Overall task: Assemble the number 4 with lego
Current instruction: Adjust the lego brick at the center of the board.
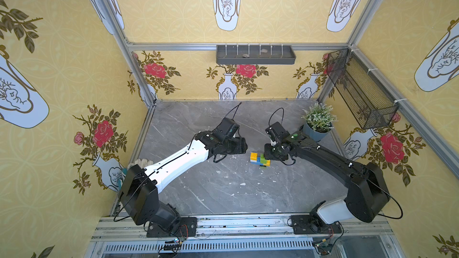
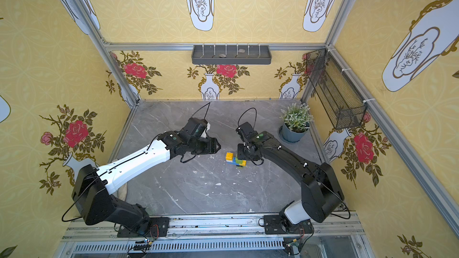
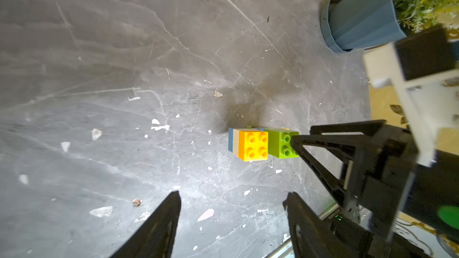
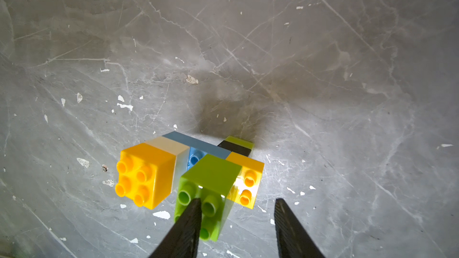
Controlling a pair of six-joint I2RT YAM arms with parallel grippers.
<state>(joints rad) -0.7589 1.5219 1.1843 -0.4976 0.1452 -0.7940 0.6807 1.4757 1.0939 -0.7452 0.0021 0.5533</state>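
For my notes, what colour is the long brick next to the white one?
Blue. That long studded plastic brick shows best in the right wrist view.

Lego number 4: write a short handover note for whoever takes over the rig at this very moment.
Left tool: open, empty, clear of the multicoloured cluster of joined studded plastic bricks.
Right tool: open, holding nothing; one fingertip by the studs of a lime green plastic brick.
Cluster: rests on the grey marble tabletop between the two tools, close to the right one.
Done: all seven bricks look joined.
Left: probably check the shape, then back both tools away.
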